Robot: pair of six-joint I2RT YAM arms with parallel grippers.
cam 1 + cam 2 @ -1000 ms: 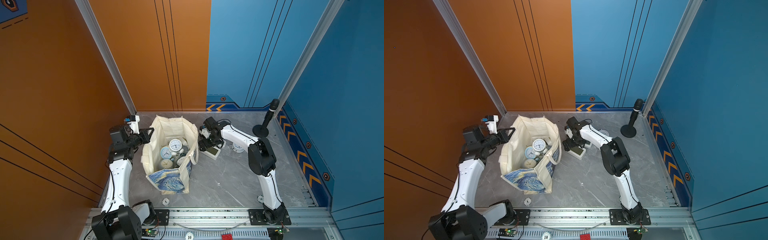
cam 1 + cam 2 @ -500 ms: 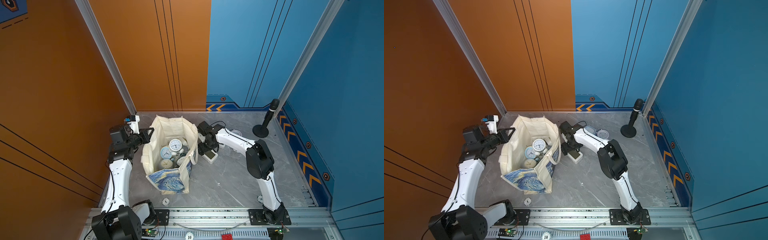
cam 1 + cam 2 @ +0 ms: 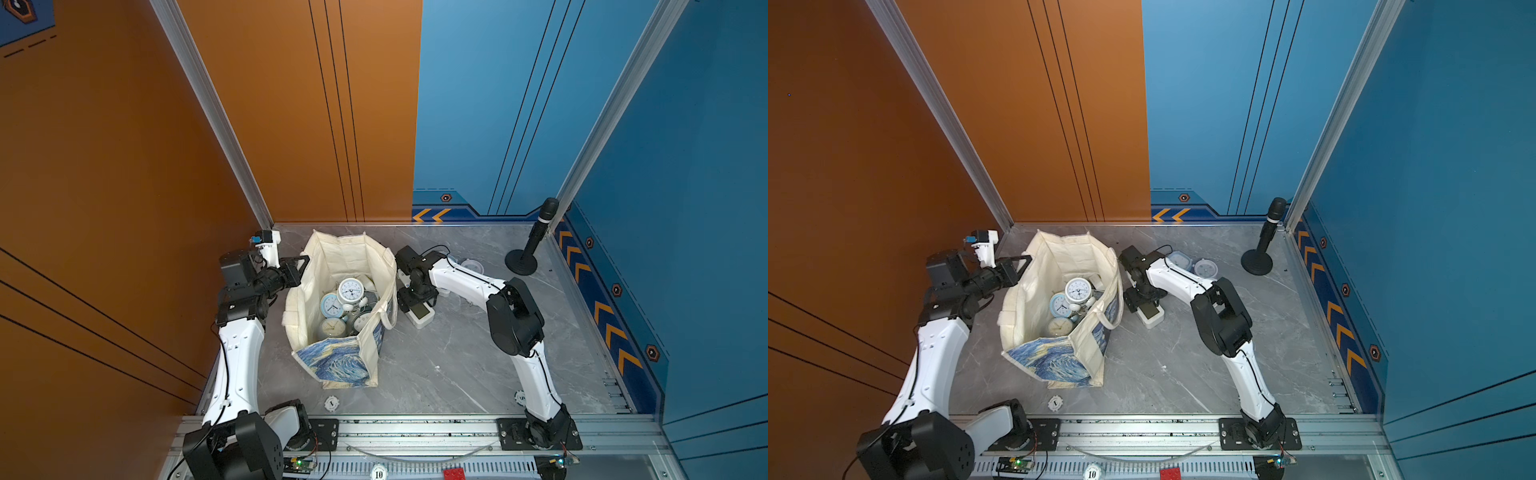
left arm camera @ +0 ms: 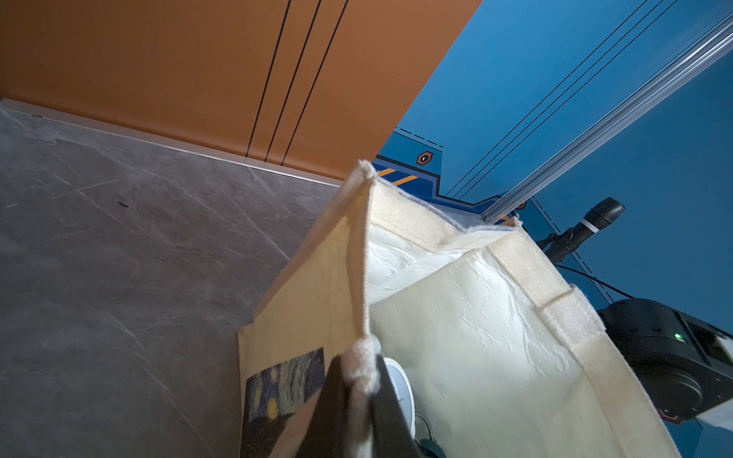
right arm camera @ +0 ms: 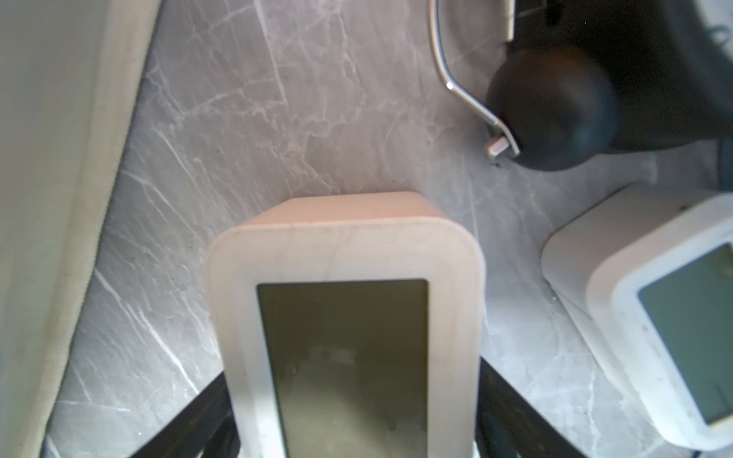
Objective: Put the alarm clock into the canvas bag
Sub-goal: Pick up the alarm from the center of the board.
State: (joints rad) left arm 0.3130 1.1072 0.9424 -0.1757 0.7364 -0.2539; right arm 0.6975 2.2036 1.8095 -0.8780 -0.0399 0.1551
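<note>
front edge: a red brick (image 3: 454, 473) sits on the rail. A round token (image 3: 331, 403) lies on the grey table (image 3: 436, 365), just in front of the bag.
left hand (image 4: 359, 390): pinched tight on the cream top edge of the canvas bag (image 3: 332, 363), on the side nearest my left arm.
canvas bag: standing open, left of the middle of the table, with the starry print facing the front.
inside the bag: a little pile of round clocks, with a white round clock (image 3: 351, 291) on top and a light blue clock (image 3: 331, 304) right beside it.
alarm clock (image 5: 345, 253): the white boxy one with the dark screen. It's face up on the table just beside the bag's right wall, so not in the bag.
right hand (image 5: 353, 404): pointing down over that clock, fingers spread to either side and right up against it. Honestly can't tell if they're squeezing.
neighbour: a second white digital clock (image 5: 650, 317), close by but apart.
further back: a lidded tub (image 3: 1180, 260), then a microphone (image 3: 532, 245) on its stand in the far right corner.
</note>
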